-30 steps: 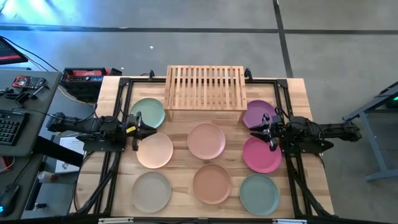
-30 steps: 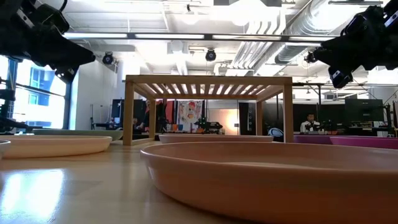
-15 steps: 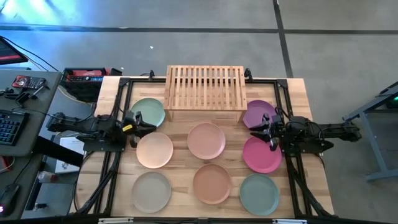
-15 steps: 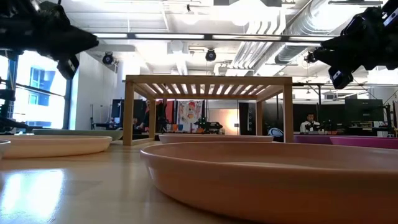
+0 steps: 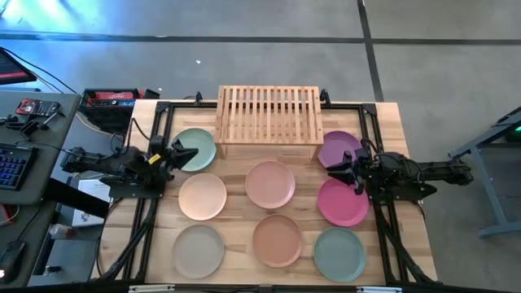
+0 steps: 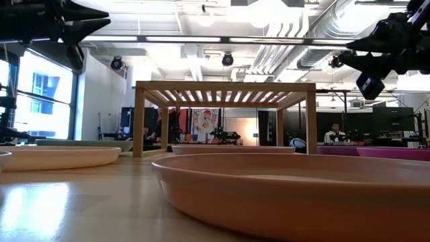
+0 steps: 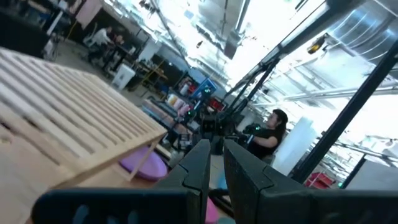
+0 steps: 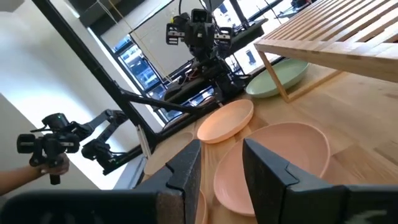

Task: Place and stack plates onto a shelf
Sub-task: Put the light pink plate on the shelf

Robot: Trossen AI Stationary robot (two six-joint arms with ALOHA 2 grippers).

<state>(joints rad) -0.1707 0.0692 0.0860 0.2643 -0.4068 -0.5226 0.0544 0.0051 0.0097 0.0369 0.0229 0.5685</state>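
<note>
**High view: eight plates on the table, shelf top bare, both grippers raised**

High view, nearest row first: a beige plate [image 5: 198,251], a terracotta plate [image 5: 277,240] and a grey-teal plate [image 5: 339,254] lie along the near table edge, apart from one another. Behind them lie a peach plate [image 5: 202,196], a pinkish plate [image 5: 270,184] and a magenta plate [image 5: 343,203]. Farther back a green plate [image 5: 196,146] sits just left of the shelf [image 5: 269,115] and a purple plate [image 5: 337,147] just right of it. The shelf stands at the far middle of the wooden table [image 5: 234,224], its slatted top carrying nothing.

The left gripper [image 5: 186,153] reaches in from the left side, stretched level over the near rim of the green plate, its fingers a narrow gap apart and empty. The low view shows it high above the tabletop. The right gripper [image 5: 334,168] reaches in from the right, between the purple and magenta plates, also raised; its fingers are spread and hold nothing.

No writing can be read.

Bare wood runs between the plate rows and in front of the shelf.
</note>
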